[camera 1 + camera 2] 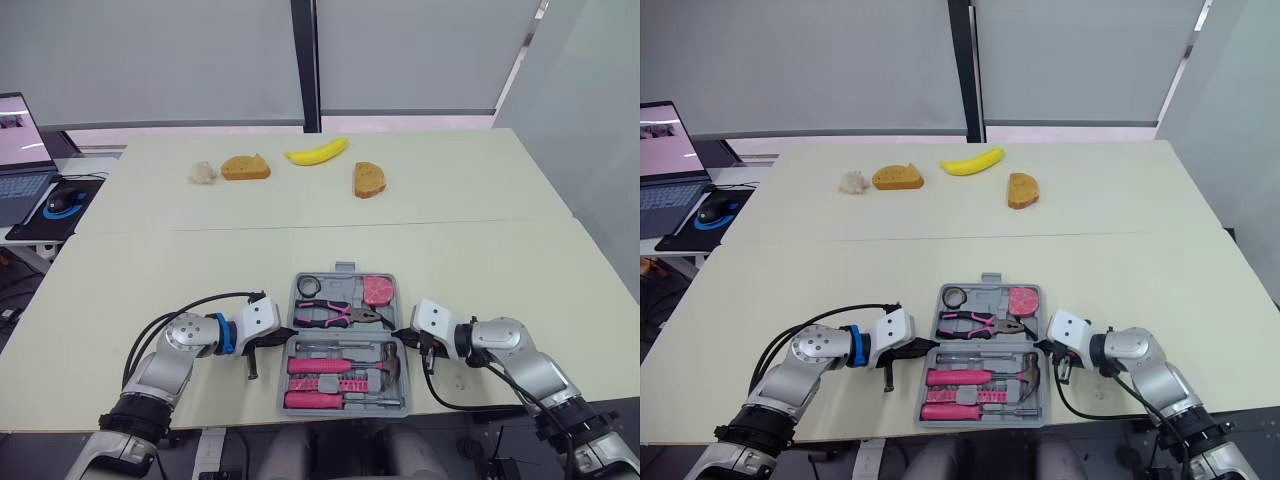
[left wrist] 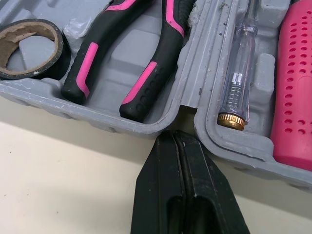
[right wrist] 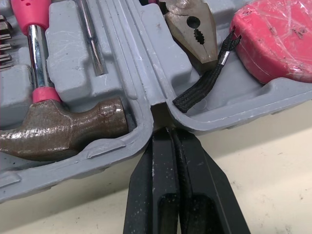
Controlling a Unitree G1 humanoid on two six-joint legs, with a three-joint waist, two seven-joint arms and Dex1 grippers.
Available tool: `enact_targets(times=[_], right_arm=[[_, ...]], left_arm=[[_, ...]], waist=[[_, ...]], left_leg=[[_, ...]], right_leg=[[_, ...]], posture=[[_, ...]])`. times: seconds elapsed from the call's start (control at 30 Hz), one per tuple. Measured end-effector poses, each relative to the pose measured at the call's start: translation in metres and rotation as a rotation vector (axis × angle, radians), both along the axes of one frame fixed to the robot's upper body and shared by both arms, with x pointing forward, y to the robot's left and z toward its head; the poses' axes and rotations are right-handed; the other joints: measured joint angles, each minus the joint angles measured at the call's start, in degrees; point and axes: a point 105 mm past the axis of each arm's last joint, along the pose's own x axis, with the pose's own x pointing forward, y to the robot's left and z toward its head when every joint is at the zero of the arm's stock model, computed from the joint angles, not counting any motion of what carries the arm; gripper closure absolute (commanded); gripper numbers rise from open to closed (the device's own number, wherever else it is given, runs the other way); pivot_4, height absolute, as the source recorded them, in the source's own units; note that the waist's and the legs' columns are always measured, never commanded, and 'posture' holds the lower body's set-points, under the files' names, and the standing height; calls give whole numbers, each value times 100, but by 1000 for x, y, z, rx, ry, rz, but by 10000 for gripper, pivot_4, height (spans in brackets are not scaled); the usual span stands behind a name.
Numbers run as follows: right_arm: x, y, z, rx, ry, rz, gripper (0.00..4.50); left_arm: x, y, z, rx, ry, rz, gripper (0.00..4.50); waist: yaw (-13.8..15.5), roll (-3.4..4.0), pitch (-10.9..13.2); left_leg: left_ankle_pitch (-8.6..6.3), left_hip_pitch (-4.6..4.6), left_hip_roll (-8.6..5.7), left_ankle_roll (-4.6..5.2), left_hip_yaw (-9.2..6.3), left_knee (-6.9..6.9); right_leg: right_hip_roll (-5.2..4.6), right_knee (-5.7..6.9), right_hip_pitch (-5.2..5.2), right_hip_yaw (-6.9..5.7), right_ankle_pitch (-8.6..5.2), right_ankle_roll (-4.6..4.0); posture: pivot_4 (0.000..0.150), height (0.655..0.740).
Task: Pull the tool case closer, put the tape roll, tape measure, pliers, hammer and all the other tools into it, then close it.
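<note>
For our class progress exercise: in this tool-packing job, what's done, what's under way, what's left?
Done: the grey plastic tool case sits close and open, holding the black tape roll, pink tape measure, pink-handled pliers and pink-handled hammer. In hand: the left end effector and right end effector, both shut, sit at the hinge notches on either side. Left: closing the case.

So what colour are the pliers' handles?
The pliers have black handles with pink stripes, best seen in the left wrist view.
</note>
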Motion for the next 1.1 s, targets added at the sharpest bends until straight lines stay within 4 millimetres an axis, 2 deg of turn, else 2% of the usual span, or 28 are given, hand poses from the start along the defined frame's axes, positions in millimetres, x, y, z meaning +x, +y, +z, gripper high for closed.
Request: enact_targets(times=[0.27, 0.77, 1.0, 1.1], right_arm=[[1, 2, 0, -8, -5, 10, 44729], [2, 2, 1, -10, -11, 10, 44729], [4, -5, 2, -28, -20, -19, 44729], [7, -22, 7, -65, -49, -81, 44729]], left_arm=[[-8, 2, -1, 11, 12, -2, 45000], [-8, 5, -1, 21, 12, 1, 45000], [-13, 11, -1, 32, 13, 2, 45000], [-13, 18, -1, 49, 10, 19, 45000]], waist=[[-6, 0, 0], [-19, 1, -1], [-17, 2, -2], [-3, 3, -2]], left_leg=[[0, 0, 0, 0, 1, -1], [0, 2, 3, 0, 1, -1], [0, 2, 3, 0, 1, -2], [0, 1, 0, 0, 1, -2]], right_leg=[[0, -1, -1, 1, 0, 0], [1, 0, -1, 1, 0, 0], [1, 0, -1, 2, 0, 0], [-1, -2, 0, 3, 0, 0]], posture=[[1500, 7361], [1500, 7361], [1500, 7361], [1500, 7361]])
